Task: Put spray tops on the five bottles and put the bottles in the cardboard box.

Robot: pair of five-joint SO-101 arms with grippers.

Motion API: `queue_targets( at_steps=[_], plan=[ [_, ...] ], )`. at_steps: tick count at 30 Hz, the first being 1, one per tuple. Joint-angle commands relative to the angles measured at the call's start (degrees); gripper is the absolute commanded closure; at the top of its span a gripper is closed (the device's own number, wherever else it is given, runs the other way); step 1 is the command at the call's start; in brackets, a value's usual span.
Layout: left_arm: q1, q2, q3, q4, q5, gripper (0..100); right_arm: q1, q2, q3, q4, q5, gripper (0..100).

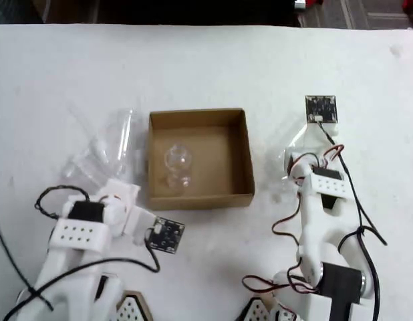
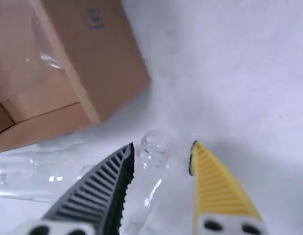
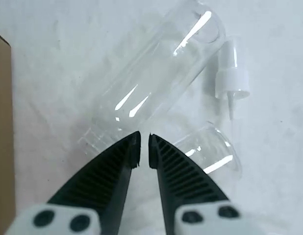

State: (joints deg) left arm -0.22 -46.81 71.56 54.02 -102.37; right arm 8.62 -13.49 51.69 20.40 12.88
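Observation:
The cardboard box stands mid-table with one clear bottle inside it. To its left lie several clear bottles. My left gripper is open, and the neck of a clear bottle lies between its black and yellow fingers beside the box. On the other side of the box, my right gripper is shut with nothing seen between its black fingers. Just beyond its tips lie a clear bottle, a white spray top and a second clear piece.
More clear bottles lie on the white table beside the left gripper. The right arm's body stretches from the front edge toward the items right of the box. The far half of the table is bare white surface.

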Motion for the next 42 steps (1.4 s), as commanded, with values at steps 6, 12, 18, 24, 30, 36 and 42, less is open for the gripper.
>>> queue_targets(
  at_steps=[6,12,18,24,30,36,42],
  plan=[
    [-0.1,8.7,-7.6,0.7,1.7,82,0.5,0.0,-2.5,0.2,-0.3,98.1],
    [0.0,13.6,-7.9,-2.2,1.7,82,0.5,0.0,-2.5,0.2,-0.3,98.1],
    [0.1,16.4,-10.2,-2.5,1.7,82,0.5,0.1,-2.5,0.2,-0.3,98.1],
    [0.4,16.2,-10.6,-2.5,1.7,82,0.4,0.1,-2.5,0.2,-0.3,98.1],
    [-0.2,16.3,-13.2,3.3,-1.1,82,0.4,0.2,-2.5,0.2,-0.3,98.1],
    [-1.6,16.7,-15.7,4.0,-3.6,82,0.4,0.2,-2.5,0.2,-0.3,98.1],
    [-1.9,16.8,-15.7,4.0,-4.7,82,0.4,0.2,-2.5,0.2,-0.3,98.1]
  ],
)
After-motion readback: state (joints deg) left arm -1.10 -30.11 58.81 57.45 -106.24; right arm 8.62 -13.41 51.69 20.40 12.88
